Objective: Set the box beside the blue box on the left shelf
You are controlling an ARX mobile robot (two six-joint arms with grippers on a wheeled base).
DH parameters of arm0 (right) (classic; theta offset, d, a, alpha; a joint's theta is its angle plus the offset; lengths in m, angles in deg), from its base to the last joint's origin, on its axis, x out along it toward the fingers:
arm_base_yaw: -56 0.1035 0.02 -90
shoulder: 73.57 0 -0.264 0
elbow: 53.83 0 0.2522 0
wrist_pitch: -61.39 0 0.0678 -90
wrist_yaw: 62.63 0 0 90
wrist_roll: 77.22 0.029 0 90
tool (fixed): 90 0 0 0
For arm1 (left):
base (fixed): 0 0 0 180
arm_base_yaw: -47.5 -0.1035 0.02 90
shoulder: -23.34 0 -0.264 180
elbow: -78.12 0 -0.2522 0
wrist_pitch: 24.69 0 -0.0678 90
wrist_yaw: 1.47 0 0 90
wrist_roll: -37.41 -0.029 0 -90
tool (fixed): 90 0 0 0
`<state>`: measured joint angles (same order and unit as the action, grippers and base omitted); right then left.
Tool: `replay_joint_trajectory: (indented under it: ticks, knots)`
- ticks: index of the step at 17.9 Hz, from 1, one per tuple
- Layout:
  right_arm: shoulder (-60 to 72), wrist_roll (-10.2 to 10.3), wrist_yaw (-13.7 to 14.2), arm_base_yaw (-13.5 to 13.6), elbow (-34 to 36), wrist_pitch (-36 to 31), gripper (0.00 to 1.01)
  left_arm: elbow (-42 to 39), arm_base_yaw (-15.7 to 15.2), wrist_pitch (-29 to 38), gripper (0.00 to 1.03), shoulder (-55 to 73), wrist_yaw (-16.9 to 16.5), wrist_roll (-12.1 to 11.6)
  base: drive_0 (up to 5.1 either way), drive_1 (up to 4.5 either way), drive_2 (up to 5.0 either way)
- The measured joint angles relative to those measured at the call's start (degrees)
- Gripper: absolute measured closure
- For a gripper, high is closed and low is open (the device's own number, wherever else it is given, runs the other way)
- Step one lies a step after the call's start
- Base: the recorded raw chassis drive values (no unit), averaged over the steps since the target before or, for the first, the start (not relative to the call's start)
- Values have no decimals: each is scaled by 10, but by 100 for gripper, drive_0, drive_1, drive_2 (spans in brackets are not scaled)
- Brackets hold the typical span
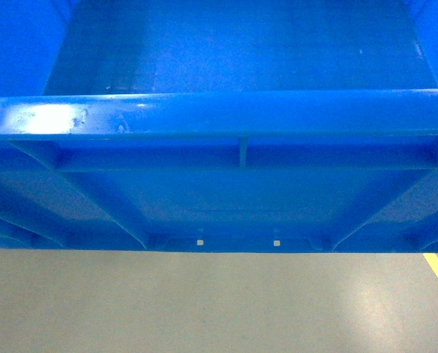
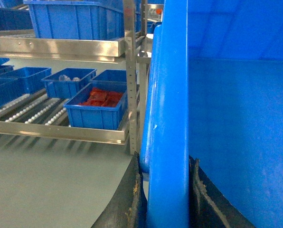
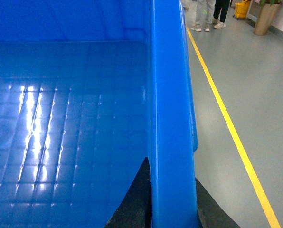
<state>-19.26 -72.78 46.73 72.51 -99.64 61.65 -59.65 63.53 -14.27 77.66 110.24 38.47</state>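
The box [image 1: 219, 198], a large bright-blue open-top crate with a ribbed wall and two pale squares near its base, fills the head view and hangs above the grey floor. My left gripper [image 2: 166, 164] is shut on its left rim [image 2: 167, 95], one black finger on each side. On the opposite rim [image 3: 170, 118] my right gripper [image 3: 172, 173] is shut the same way. The crate's inside is empty. To the left stands a steel shelf [image 2: 129, 76] with a large blue box [image 2: 75, 19] on its upper tier.
Several small blue bins sit on the shelf's roller tier, one [image 2: 99, 107] holding red items. A yellow floor line [image 3: 231, 128] runs along the right side. People's legs [image 3: 205, 14], a yellow bucket [image 3: 242, 8] and a planter [image 3: 265, 16] stand far right.
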Motion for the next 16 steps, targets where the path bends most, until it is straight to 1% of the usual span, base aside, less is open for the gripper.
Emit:
replay_joint_trajectory:
  ticks: [16]
  knots:
    - [1, 0, -1, 0, 0, -1, 93, 0, 0, 1, 87, 0, 0, 0, 3, 409, -403]
